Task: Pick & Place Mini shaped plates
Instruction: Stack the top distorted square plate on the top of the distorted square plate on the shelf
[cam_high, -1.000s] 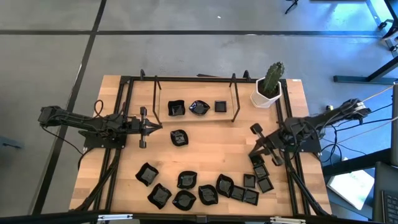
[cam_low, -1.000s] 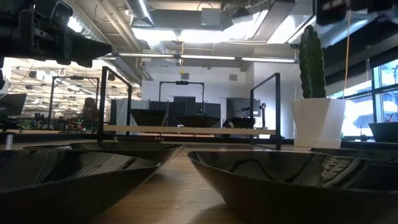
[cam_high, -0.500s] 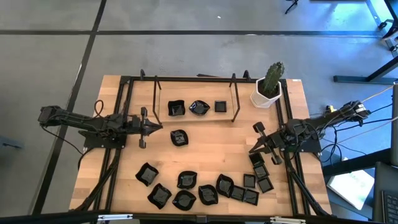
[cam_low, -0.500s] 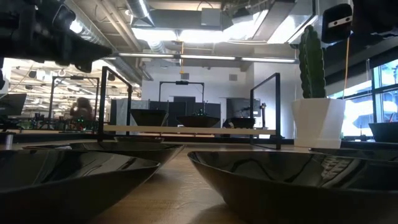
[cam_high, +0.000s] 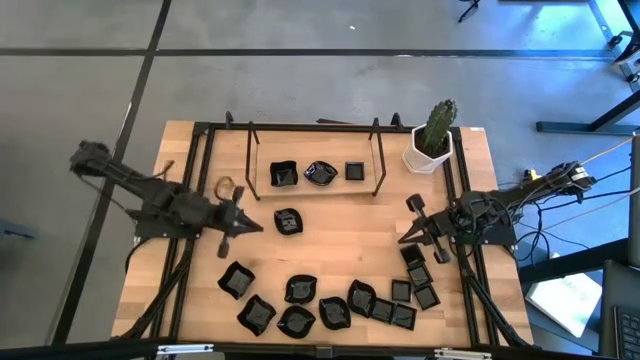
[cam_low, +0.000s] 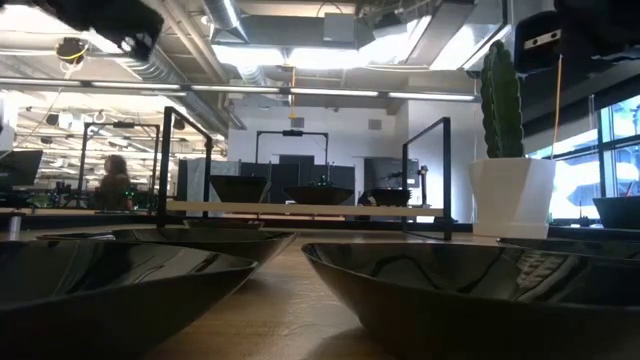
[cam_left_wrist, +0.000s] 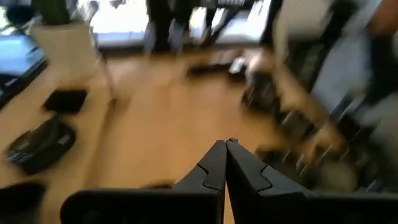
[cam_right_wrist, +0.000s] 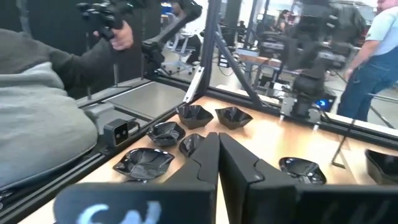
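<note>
The left wrist view is smeared, and only dark blobs stand in for the dishes; what it does give clearly is the left gripper (cam_left_wrist: 225, 149), its two fingers pressed tip to tip with nothing between them. From above, that left gripper (cam_high: 247, 222) sits over bare wood just beside a lone dish (cam_high: 288, 221) in the middle of the table (cam_high: 340, 215), not touching it.

Over on the far side, the right gripper (cam_high: 405, 236) hovers high up by the group of square dishes near the right edge. In its own wrist view the right gripper (cam_right_wrist: 217, 138) is clenched too, fingers closed together and empty.

The low view is mostly blocked by two big glossy rims right at the lens, so little of the table shows there.

Now the count of the mini shaped plates (cam_high: 330, 312). Three sit on the raised rack (cam_high: 313, 190) at the back: a square one, a rounded one, a small square one. One alone mid-table. Along the front edge and up the right side, about twelve, though the small squares crowd together and the exact number is hard to call.

One white pot (cam_high: 427, 153) with one green cactus (cam_high: 439, 124) stands at the back right corner. In the right wrist view a person (cam_right_wrist: 43, 112) in a grey sleeve fills the near side.
</note>
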